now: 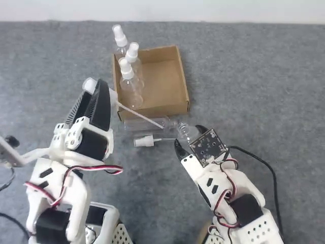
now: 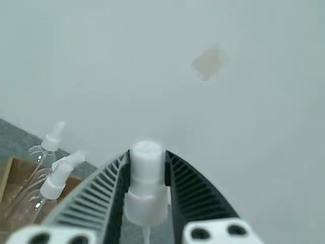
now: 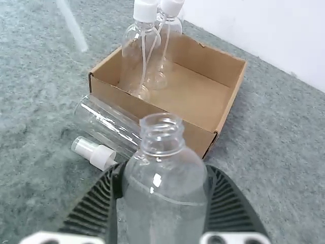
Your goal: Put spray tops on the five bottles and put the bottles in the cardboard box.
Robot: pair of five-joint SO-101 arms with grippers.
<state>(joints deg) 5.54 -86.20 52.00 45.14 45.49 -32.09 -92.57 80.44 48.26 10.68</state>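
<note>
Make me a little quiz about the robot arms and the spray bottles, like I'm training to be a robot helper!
1. True or false: the bottle in the right gripper already wears a top.
2. Pick one: the left gripper is shut on A) a spray top, B) a sponge, C) nothing.
3. Count: how many bottles with spray tops stand at the cardboard box?

Key: 1 false, its neck is open. 2 A. 3 three.
</note>
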